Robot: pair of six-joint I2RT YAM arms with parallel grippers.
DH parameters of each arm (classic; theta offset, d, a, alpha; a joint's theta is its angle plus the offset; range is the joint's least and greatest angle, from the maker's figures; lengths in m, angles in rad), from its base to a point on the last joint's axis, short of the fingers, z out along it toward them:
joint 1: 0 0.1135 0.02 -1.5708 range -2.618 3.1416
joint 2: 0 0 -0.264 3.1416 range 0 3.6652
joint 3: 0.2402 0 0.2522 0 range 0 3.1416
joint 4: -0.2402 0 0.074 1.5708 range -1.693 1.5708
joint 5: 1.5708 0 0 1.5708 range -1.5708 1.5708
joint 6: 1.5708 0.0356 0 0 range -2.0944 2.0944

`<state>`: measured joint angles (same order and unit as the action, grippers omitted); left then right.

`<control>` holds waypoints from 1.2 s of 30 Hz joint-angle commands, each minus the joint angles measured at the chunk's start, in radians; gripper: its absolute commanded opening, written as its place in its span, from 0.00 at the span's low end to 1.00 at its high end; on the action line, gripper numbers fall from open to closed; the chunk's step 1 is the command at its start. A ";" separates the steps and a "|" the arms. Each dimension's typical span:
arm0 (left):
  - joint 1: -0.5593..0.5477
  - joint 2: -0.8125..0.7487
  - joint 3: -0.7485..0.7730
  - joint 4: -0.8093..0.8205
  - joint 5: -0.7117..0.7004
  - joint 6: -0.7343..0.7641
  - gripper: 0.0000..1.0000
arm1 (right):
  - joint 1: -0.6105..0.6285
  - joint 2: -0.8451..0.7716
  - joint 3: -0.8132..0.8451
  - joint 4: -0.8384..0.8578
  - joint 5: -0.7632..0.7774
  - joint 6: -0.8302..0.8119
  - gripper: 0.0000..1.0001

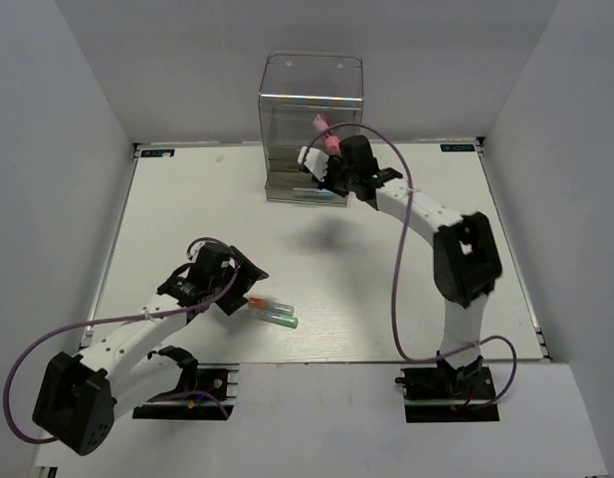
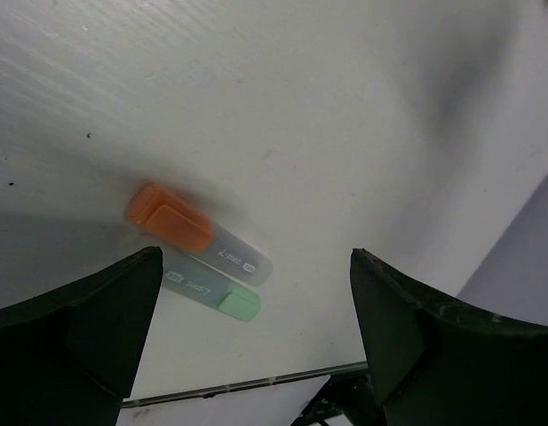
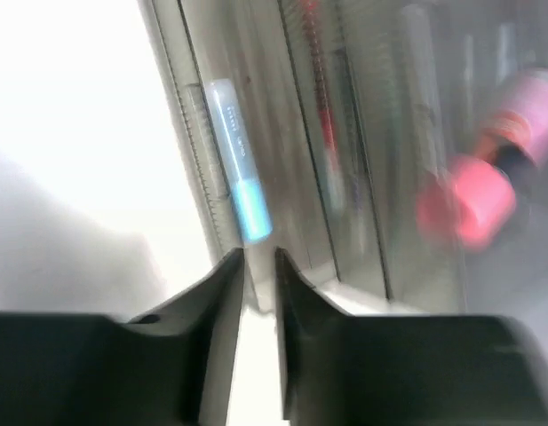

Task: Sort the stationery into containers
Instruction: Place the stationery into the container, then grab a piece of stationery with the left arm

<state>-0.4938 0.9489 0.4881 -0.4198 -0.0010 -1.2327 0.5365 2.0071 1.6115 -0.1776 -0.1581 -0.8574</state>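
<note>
My left arm (image 1: pixel 137 334) sits low, elbow bent, wrist tipped down, left gripper (image 2: pixel 256 259) spread wide. My right arm (image 1: pixel 466 261) reaches far forward, right gripper (image 3: pixel 256 266) fingers nearly together, thin gap only.

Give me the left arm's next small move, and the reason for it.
Probably lower the left gripper toward the orange-tipped marker, nudging slightly so that the marker sits centred. The fingers are open and hold nothing. That marker and the green-tipped marker lie side by side on the table, below the gap and nearer one finger.
</note>
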 commanded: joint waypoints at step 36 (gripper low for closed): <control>-0.043 0.662 0.420 -0.258 -0.014 -0.050 0.47 | -0.199 -0.913 -0.795 0.239 -0.343 0.629 0.90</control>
<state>-0.5240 1.5929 0.8803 -0.6613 -0.0208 -1.2976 0.3504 1.1213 0.8207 0.0078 -0.4793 -0.2417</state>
